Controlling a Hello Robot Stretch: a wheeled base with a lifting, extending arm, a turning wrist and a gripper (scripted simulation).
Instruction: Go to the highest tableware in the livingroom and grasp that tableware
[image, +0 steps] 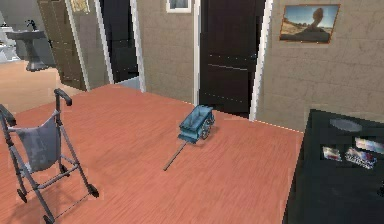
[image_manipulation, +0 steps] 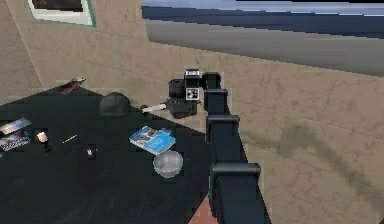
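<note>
Black table (image_manipulation: 100, 185) in the arm side view carries one clear glass bowl (image_manipulation: 168, 164) by its near edge, just left of the arm (image_manipulation: 232, 165). That bowl is the only piece that reads plainly as tableware. One dark domed piece (image_manipulation: 113, 104) sits toward the far edge, and one flat blue-and-white packet (image_manipulation: 150, 138) lies between the two. There is also one short pencil (image_manipulation: 70, 139) and one white stick (image_manipulation: 153, 107).

The arm rises as a dark bar from the bottom, leans slightly left and runs along the table's right edge. Its gripper (image_manipulation: 177, 108) is at the far right corner, beside two white marker squares (image_manipulation: 192, 90). The wall lies behind it, so I cannot tell whether the claw grasps anything.

The forward view shows two dark doors (image: 232, 50), one walker (image: 40, 150) and one blue toy wagon (image: 196, 123) on the wooden floor (image: 130, 120).
</note>
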